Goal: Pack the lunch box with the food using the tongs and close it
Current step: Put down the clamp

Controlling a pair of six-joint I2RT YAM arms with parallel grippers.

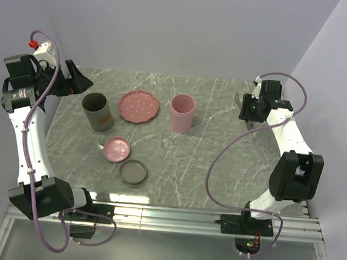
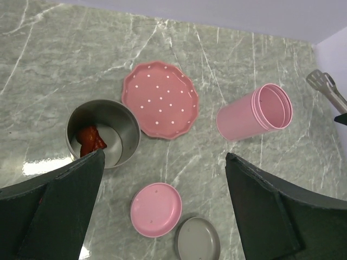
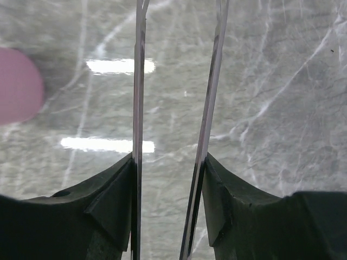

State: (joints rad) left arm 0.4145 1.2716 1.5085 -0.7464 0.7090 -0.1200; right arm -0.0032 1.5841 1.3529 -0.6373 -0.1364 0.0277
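Observation:
The tongs [image 3: 139, 81] are silvery, and my right gripper [image 3: 169, 162] holds their two arms, which stay spread apart. They hang over the table at the far right [image 1: 240, 99], and their tip shows in the left wrist view [image 2: 325, 86]. Red-orange food [image 2: 90, 141] lies inside the grey lunch box tub [image 2: 103, 132], which stands at the left [image 1: 97, 111]. My left gripper [image 1: 77, 82] hovers open and empty above and to the left of that tub. A pink tub [image 1: 182, 112] stands upright and open near the middle.
The pink dotted plate [image 1: 139, 106] sits bare between the two tubs. A pink lid [image 1: 117, 149] and a grey lid [image 1: 133, 172] lie flat in front of the grey tub. Walls close in the table at the back and on both sides.

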